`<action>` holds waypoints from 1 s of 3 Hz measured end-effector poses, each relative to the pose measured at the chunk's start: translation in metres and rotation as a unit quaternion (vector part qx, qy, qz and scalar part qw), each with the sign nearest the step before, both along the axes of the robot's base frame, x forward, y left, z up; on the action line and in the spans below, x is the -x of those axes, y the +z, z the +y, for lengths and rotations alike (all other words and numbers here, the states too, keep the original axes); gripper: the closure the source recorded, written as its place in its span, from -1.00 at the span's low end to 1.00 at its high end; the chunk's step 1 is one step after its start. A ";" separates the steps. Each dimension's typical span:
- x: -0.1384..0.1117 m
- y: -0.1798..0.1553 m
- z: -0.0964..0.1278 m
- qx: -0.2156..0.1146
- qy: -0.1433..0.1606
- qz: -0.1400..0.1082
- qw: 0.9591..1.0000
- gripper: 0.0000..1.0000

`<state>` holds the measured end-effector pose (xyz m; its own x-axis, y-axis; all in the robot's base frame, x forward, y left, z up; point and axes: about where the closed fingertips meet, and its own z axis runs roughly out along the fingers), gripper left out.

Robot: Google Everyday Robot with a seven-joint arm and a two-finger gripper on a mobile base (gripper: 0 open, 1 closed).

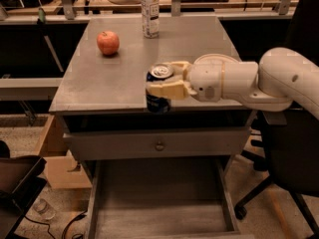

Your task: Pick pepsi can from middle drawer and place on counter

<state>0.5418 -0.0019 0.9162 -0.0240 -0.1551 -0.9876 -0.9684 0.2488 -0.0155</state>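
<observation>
Jaws clenched on the pepsi can (pixel 158 104), gripping it from its right side, with the silver top and pull tab showing above and the blue body below. The white arm (pixel 249 78) reaches in from the right of the can. The can is at the very front lip of the surface (pixel 99 86). Its base seems to lie level with or just past that edge rather than squarely on the grey top, and it cannot be told whether can and surface touch.

A release here would likely tip the can forward off the lip. It could then fall into the open middle drawer (pixel 159 210) directly below the can, or strike the knobbed drawer front (pixel 159 146) just under it. Carried inward too low, the base could catch the edge and twist in the grip. A pale bowl (pixel 215 58) sits just behind and right of the can, largely hidden by the arm, and a wide sweep might nudge it.

The apple (pixel 107 42) lies behind and left of the can, well apart, and a clear bottle (pixel 150 11) stands farther behind it at the back edge. A dark office chair (pixel 299 158) stands to the right of the can, a cardboard box (pixel 55 163) sits low to its left, and cluttered benches run beyond.
</observation>
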 end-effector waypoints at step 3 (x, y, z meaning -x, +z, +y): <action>-0.101 -0.002 0.017 -0.008 -0.015 -0.024 1.000 0.97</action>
